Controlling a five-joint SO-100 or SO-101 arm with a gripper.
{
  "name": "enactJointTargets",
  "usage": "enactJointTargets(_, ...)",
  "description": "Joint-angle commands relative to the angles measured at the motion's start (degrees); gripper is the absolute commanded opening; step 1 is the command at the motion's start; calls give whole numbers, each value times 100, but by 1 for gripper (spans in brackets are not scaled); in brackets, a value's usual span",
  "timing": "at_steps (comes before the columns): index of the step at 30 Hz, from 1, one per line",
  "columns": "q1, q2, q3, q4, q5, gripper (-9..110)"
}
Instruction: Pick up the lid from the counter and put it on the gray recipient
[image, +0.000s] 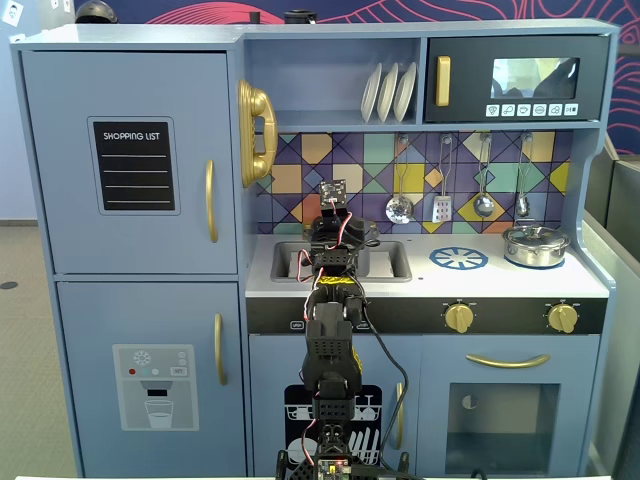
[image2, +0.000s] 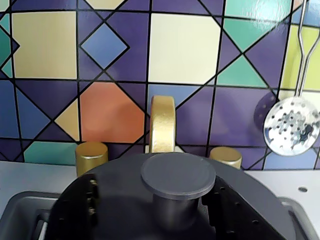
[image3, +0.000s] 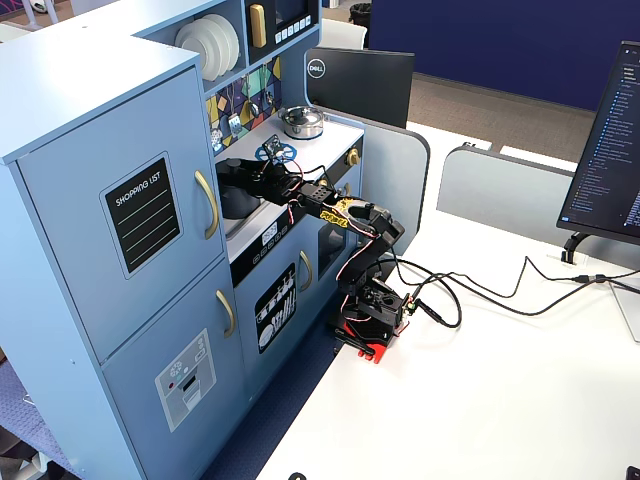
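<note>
Evidently the lid (image2: 175, 210), rigid, light and matte, is best held by its centre knob (image2: 178, 176); the pincer (image2: 172, 220) appears open around it.

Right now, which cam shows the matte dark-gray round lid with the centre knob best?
The wrist view: the matte dark-gray round lid fills the lower frame, knob sharp, between the gripper's black fingers. In both fixed views the arm hides it; only a dark shape shows over the sink.
</note>
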Motion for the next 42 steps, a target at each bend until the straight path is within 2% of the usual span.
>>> enactJointTargets(1, -26, 44, -97, -229, -141, 23)
enactJointTargets(6, 105, 396, -308, 53, -290, 28)
enactJointTargets(16, 492, 1608, -853, 1600, -272, 30)
enactJointTargets(20, 431, 2206, -1222, 2628, -264, 28)
enactJointTargets(24, 149, 3032, -1266, 4685, -176, 17)
enactJointTargets(26, 35, 3366, -940, 5748, -378, 8)
enactJointTargets(29, -97, 3718, -149, 6697, 44, 0)
enactJointTargets(31, -53, 3973, 738, 6697, 422, 0)
enactJointTargets(36, 44, 4509, 2927, 6469, 624, 0)
enactJointTargets(40, -79, 4939, 4192, 6240, 817, 0)
enactJointTargets(42, -123, 5229, 4676, 6038, 1248, 0)
